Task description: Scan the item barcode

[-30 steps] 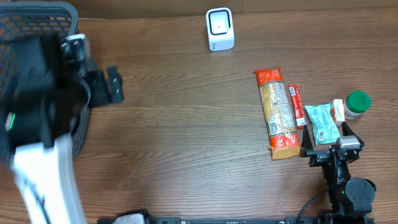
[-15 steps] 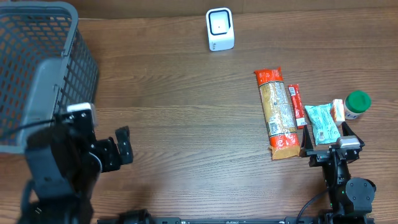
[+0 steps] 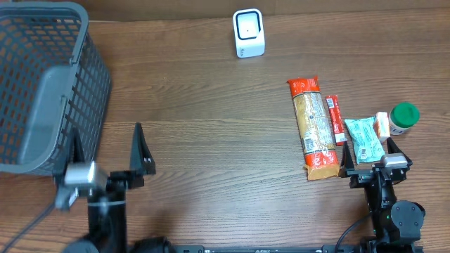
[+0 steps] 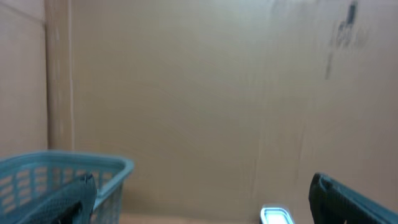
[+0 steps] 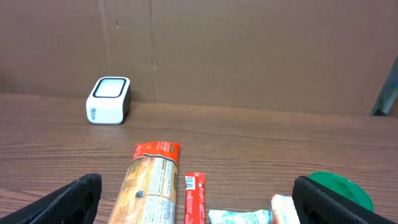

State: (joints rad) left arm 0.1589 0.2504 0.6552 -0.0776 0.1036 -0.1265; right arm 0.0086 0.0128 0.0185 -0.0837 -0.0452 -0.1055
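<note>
The pasta packet [image 3: 313,128] lies on the worktop [image 3: 211,119], just left of the right jaws. A green pouch [image 3: 364,139] lies right of the packet, and from overhead its near end sits between those jaws. The scanner [image 3: 249,32] stands beyond the packet. Both pairs of jaws are spread wide and empty, the left jaws far left of the packet.

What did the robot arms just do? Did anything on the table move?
The left arm swung away from the basket and rose a little, toward the near edge of the table. Its fingers are wide open and hold nothing. The right arm, the scanner, the pasta packet and the green-lidded jar stayed where they were.
</note>
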